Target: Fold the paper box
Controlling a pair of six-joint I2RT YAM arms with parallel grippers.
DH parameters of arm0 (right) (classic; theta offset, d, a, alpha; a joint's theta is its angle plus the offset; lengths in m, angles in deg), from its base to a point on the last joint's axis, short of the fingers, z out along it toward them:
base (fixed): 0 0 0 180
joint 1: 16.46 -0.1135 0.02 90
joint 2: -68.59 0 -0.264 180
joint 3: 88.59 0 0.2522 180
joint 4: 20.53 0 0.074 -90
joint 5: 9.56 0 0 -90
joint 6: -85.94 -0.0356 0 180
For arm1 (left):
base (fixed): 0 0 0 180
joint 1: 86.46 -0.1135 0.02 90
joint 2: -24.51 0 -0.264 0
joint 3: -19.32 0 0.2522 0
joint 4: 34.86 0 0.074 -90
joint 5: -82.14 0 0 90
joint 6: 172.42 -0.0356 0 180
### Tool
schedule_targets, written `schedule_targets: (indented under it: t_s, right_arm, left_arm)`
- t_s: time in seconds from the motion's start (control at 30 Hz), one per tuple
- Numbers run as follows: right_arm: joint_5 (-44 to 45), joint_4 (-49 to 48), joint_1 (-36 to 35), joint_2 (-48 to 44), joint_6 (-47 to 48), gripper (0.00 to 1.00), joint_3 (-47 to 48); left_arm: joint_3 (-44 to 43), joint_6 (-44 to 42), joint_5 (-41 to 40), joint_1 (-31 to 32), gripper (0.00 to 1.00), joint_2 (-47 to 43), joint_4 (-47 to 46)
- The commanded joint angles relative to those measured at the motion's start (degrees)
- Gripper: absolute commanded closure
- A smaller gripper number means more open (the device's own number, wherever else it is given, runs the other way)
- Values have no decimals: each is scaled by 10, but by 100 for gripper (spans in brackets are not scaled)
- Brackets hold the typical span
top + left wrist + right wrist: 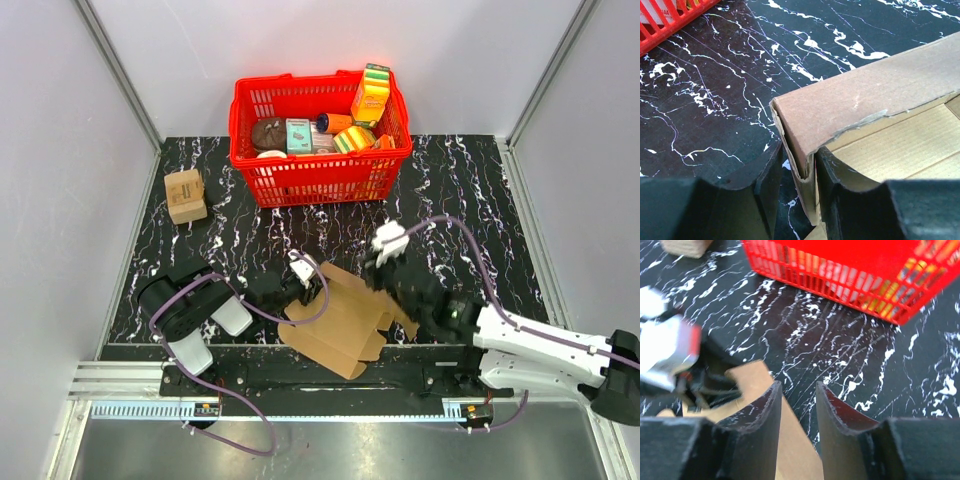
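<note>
**Top view.** Paper box (335, 320): plain brown card, partly raised, at the middle of the counter's (470, 190) near edge. Left claw (296, 284) at its left end, right claw (380, 272) at its far right corner. Red basket (320, 180) at the far edge, well apart.

**Left wrist.** Left claw part open around the corner fold of an upright wall. A sliver of counter shows beside one finger (767, 185), so the wall is not yet gripped.

**Right wrist (blurred).** Right claw released, fingers (765, 425) parted above a flat flap.

**Risk.** If the right claw pushes the flap before the left claw closes, the wall may slip free and the card spring flat. Pressing off the crease could buckle it.
</note>
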Motion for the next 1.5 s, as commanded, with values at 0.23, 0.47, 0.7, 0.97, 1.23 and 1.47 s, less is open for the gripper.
schedule_targets:
  t_s: [0.23,0.47,0.7,0.97,1.23,1.47]
  right_arm:
    - [-288,162,159,105,-196,87,100]
    - [-321,155,168,130,-205,92,92]
    - [-350,140,168,150,-213,92,81]
    - [-362,136,168,156,-218,92,72]
    - [-378,134,168,151,-219,92,63]
    - [-389,120,168,153,-227,92,59]
  left_arm:
    - [-2,-20,-19,6,63,2,-219]
    - [-1,-36,-49,16,66,8,-219]
    - [-2,-65,-93,35,68,14,-218]
    - [0,-85,-141,55,70,15,-218]
    - [-3,-102,-171,70,77,22,-218]
    - [-6,-110,-186,81,87,35,-218]
